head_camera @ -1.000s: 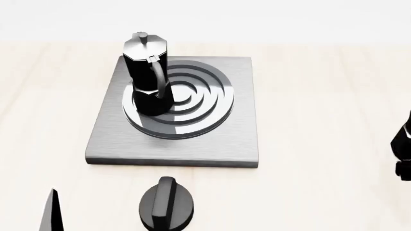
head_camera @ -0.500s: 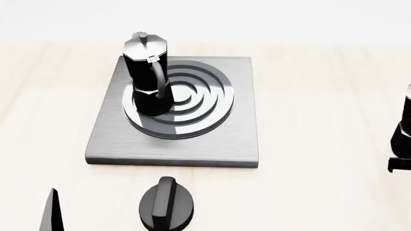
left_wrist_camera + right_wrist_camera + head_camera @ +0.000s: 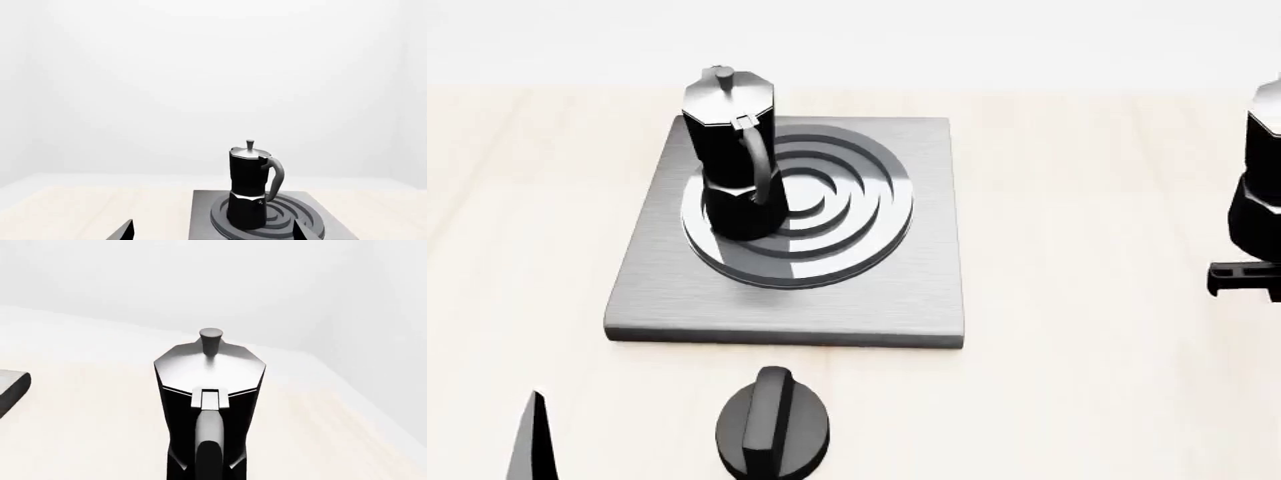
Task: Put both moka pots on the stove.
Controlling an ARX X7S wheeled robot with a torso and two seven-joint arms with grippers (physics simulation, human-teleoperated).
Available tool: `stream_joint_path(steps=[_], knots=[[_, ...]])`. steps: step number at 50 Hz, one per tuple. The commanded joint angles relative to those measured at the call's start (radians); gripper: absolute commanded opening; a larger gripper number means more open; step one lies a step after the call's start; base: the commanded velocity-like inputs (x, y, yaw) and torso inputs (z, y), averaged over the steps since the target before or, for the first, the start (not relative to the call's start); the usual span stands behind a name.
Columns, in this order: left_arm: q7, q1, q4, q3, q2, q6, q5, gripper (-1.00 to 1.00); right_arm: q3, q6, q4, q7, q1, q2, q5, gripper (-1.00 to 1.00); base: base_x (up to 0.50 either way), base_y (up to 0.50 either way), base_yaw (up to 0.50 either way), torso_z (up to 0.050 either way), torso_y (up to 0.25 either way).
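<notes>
One moka pot (image 3: 731, 150) stands upright on the left part of the ring burner of the grey stove (image 3: 868, 300); it also shows in the left wrist view (image 3: 248, 187). The second moka pot (image 3: 1262, 175) is at the far right edge of the head view, well right of the stove, with my right gripper (image 3: 1244, 280) at its lower body. In the right wrist view this pot (image 3: 209, 390) fills the centre, handle toward the camera; the fingers are hidden. My left gripper (image 3: 213, 235) is open and empty, short of the stove (image 3: 200, 220).
A squat black round knob (image 3: 771, 425) sits on the light wooden table in front of the stove. One left fingertip (image 3: 531, 440) shows at the lower left of the head view. A stove corner (image 3: 10, 385) shows in the right wrist view.
The second moka pot and my right gripper have moved further into the head view at the right edge, rising in the picture. The pot on the stove and my left gripper have not moved.
</notes>
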Motion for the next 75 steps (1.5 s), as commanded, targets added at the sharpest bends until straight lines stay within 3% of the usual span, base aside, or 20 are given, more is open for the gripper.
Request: stream_joint_path(steps=[1,17,32,50,75], knots=[[-0.007,0.000,0.013,0.009,-0.001,-0.014,0.005,1.00,0.027,-0.008,-0.109,0.055,0.090,0.008,-0.089,-1.00,0.00,0.00,0.00,0.000,0.000],[-0.014,0.001,0.028,-0.002,-0.011,-0.019,-0.010,1.00,0.038,-0.007,-0.026,-0.104,0.144,-0.162,-0.099,-1.00,0.00,0.00,0.00,0.000,0.001],[-0.019,0.002,0.038,-0.005,-0.017,-0.022,-0.015,1.00,0.097,0.042,-0.090,-0.320,0.151,-0.156,0.019,-1.00,0.00,0.00,0.00,0.000,0.001],[-0.020,-0.001,0.033,-0.001,-0.019,-0.022,-0.016,1.00,0.139,0.084,-0.107,-0.399,0.164,-0.175,0.092,-1.00,0.00,0.00,0.00,0.000,0.001],[-0.026,0.001,0.038,-0.009,-0.026,-0.016,-0.027,1.00,0.118,0.076,0.144,-0.467,0.171,-0.394,0.046,-1.00,0.00,0.00,0.00,0.000,0.001]])
